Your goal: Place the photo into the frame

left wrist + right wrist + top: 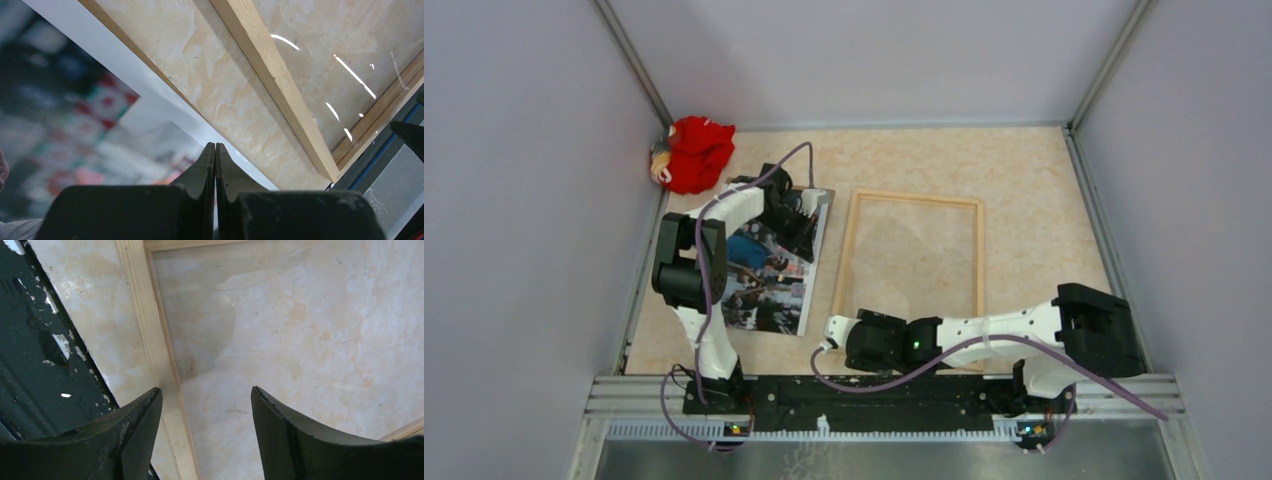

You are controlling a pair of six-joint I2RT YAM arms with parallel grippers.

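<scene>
The photo (772, 288) lies picture-up on the tabletop (1024, 200), just beside the frame (916, 197) at its nine o'clock, not yet inside it; the left tool (215, 148) is clenched with nothing seen between its jaws, tips over the white border at the photo's three o'clock edge, which I read as pressing to slide it across; the right tool (206, 390) hangs released astride the frame's rail near the seven o'clock corner, I judge to steady it; a red cloth bundle (699, 152) sits well apart at eleven o'clock.
</scene>
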